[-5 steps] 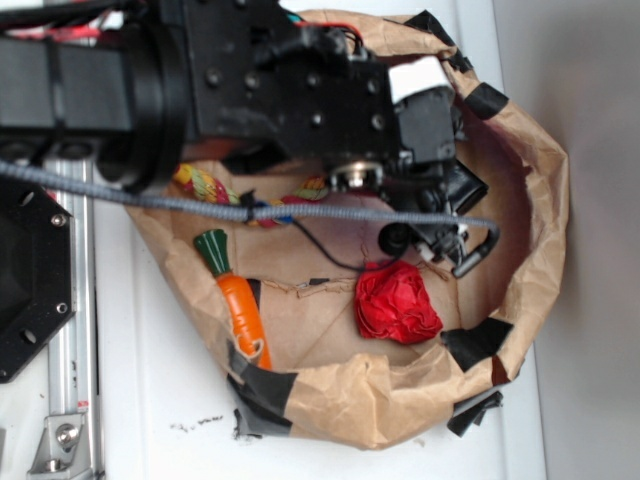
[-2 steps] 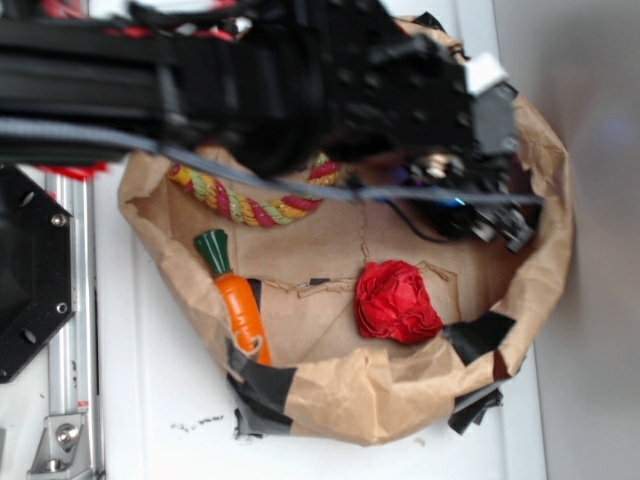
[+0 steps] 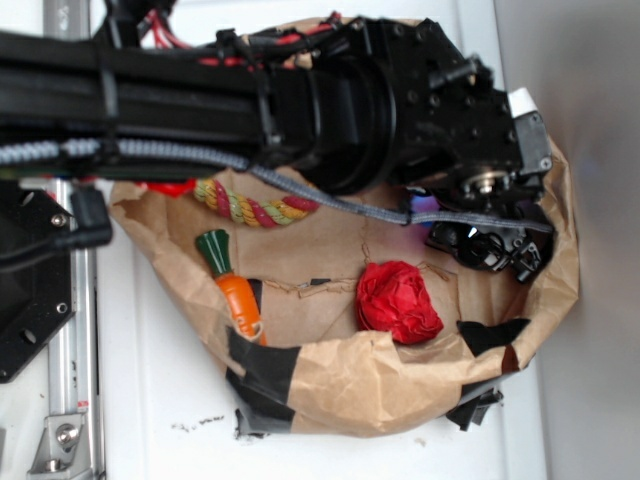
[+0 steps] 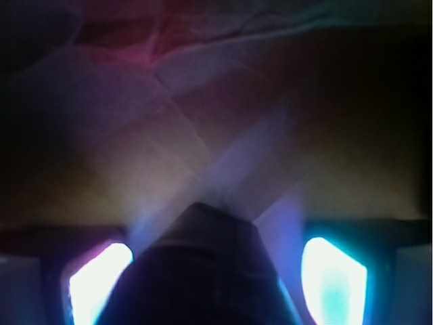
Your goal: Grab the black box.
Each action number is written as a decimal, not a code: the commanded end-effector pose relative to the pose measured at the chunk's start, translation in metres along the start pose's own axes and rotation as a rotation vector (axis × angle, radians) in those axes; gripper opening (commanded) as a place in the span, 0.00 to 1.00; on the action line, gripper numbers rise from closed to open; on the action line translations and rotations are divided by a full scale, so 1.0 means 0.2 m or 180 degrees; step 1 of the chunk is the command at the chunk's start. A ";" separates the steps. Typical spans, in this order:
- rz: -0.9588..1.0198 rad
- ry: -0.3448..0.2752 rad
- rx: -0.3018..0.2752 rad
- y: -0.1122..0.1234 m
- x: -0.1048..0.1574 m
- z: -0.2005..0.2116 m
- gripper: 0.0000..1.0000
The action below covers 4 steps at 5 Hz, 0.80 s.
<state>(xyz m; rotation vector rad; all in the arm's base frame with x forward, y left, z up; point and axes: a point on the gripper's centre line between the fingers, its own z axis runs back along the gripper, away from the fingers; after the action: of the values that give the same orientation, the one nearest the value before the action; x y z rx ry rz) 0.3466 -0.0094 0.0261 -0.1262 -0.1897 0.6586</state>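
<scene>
Wrist view: black box (image 4: 196, 271) dark, rounded, blurred.

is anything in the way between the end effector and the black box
Nothing visible does. In the wrist view a dark glossy shape, likely the small flat black box, sits right between the end effector's lit fingers; the crumpled red paper ball lies off to the side.
</scene>
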 end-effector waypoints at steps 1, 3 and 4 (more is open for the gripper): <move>-0.0255 -0.0091 -0.0162 -0.05 -0.07 0.23 0.00; -0.0871 -0.0280 -0.0011 0.16 -0.19 0.64 0.00; -0.1051 -0.0276 -0.0047 0.25 -0.23 0.85 0.00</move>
<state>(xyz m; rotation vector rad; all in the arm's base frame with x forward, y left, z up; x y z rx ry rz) 0.2392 -0.0018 0.1583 -0.0695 -0.2282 0.3234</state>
